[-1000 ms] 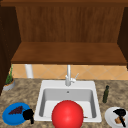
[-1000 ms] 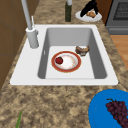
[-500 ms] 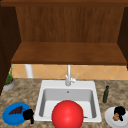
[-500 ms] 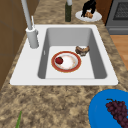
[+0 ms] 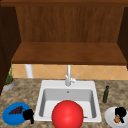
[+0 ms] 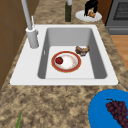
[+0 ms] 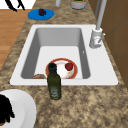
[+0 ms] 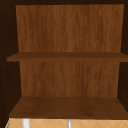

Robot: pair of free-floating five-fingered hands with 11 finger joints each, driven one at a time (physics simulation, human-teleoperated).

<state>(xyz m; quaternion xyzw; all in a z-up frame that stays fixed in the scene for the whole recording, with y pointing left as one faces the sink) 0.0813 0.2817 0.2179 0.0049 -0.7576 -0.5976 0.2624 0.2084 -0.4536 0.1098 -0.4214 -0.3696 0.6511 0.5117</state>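
Care over the brown piece of food seemed the main thing in the step in hand. The right robot hand stood over it on the white plate, so by this reading a straight, slow descent would have served best. A closing from both sides at once would also have kept the piece from sliding across the smooth plate toward its rim. Whether that robot hand was apart or already clamped on the food could not be told. In the left side view the robot hand hung directly above the food and appeared to touch its top.

The food lay just beneath the right robot hand, slightly to its left and nearer the front edge of the worktop. A dark bottle stood upright behind and to the left of that robot hand, near but apart from the plate, and was worth avoiding on any lift.

The left robot hand hovered well apart, at the right edge of a blue plate carrying grapes. Its grip could not be made out either.
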